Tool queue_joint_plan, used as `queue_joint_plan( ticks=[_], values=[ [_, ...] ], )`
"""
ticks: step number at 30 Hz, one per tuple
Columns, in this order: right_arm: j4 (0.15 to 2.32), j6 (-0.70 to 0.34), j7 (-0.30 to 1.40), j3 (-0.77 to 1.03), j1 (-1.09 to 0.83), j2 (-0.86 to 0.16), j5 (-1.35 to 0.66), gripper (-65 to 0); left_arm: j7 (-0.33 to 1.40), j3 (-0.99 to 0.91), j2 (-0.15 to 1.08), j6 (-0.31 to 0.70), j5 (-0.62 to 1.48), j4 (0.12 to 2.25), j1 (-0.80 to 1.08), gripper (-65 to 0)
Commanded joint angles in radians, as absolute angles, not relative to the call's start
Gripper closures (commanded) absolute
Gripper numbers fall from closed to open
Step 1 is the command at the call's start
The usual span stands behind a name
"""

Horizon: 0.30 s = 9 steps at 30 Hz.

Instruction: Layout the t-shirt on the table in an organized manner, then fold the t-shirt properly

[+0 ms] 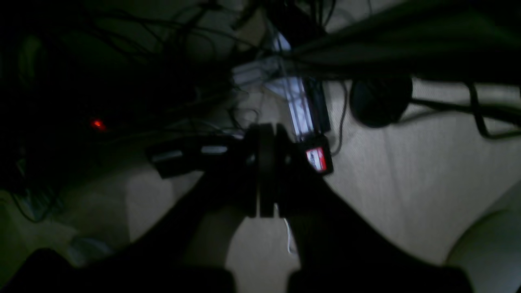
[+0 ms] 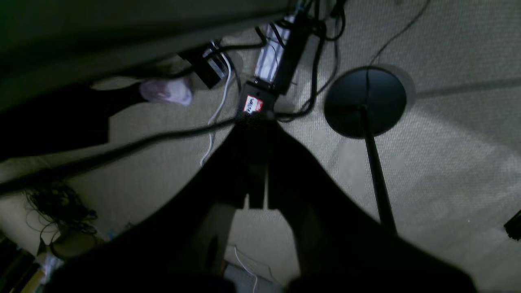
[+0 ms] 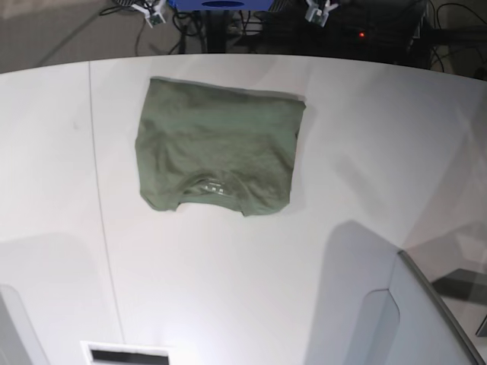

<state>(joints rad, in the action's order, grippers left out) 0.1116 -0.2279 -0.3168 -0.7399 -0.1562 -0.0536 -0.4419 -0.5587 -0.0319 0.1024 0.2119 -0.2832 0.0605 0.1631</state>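
We see the t-shirt lying folded into a compact rectangle in the upper middle of the base view, on the white table, right of its thin dark seam. Both wrist views look down at beige carpet with tangled cables. The left gripper and right gripper are clenched, grasping nothing.

We take this for a robotics lab: a large white surface stands on beige carpet, with tangled cables, power strips and a round black stand base beneath it.
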Motion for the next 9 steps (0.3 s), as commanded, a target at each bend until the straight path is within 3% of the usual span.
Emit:
queue_joint_plan(
  ticks=[1,9],
  values=[
    [0.111,-0.232,-0.320,-0.740,-0.166,-0.068,-0.440,0.0,-0.565,-0.031,0.102,0.216,-0.286,0.045,0.179,0.0],
    [0.111,-0.232,-0.320,-0.743,-0.171,-0.125,-0.438,0.0,-0.565,-0.041,0.082,0.214,-0.278,0.038,0.191,0.0]
  ],
)
